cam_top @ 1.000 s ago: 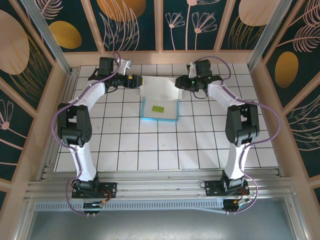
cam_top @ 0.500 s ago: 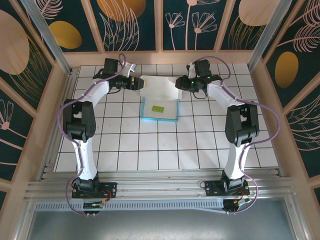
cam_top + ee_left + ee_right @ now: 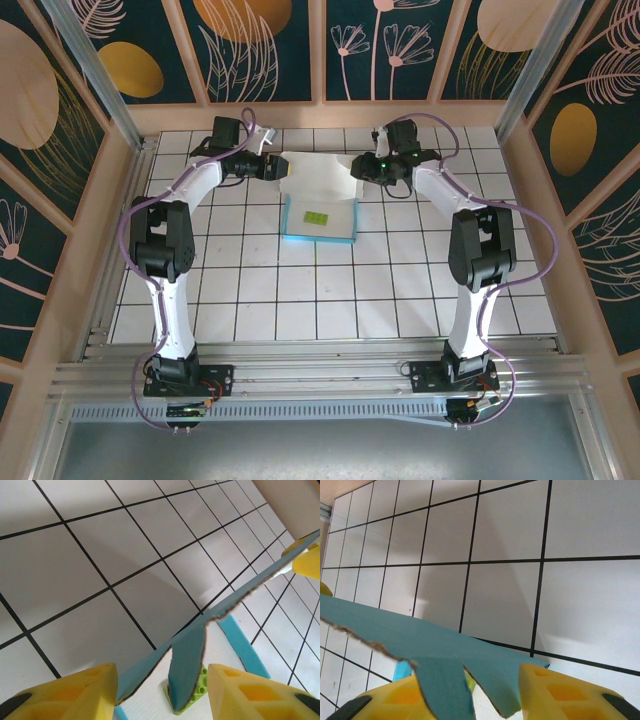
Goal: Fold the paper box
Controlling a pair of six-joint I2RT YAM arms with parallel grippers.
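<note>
The paper box (image 3: 319, 205) lies at the back middle of the tiled floor. Its teal tray is flat and its white lid panel (image 3: 318, 172) is tilted up at the rear. My left gripper (image 3: 274, 167) is at the panel's left corner and my right gripper (image 3: 359, 165) at its right corner. In the left wrist view the left gripper (image 3: 161, 674) is open, with a teal tab (image 3: 186, 672) hanging between its yellow fingers (image 3: 70, 692). In the right wrist view the right gripper (image 3: 470, 680) is open, with teal tabs (image 3: 445, 687) between its fingers (image 3: 560, 690).
A small yellow-green studded piece (image 3: 318, 218) lies inside the tray and shows under the tab as the same studded piece (image 3: 199, 690). Wooden walls (image 3: 320, 115) close the cell just behind both grippers. White tiles (image 3: 320, 290) stretch toward the arm bases.
The left arm has swung its elbow inward and its gripper has edged right, closer to the lid's left corner. The right gripper and the box have hardly moved.
</note>
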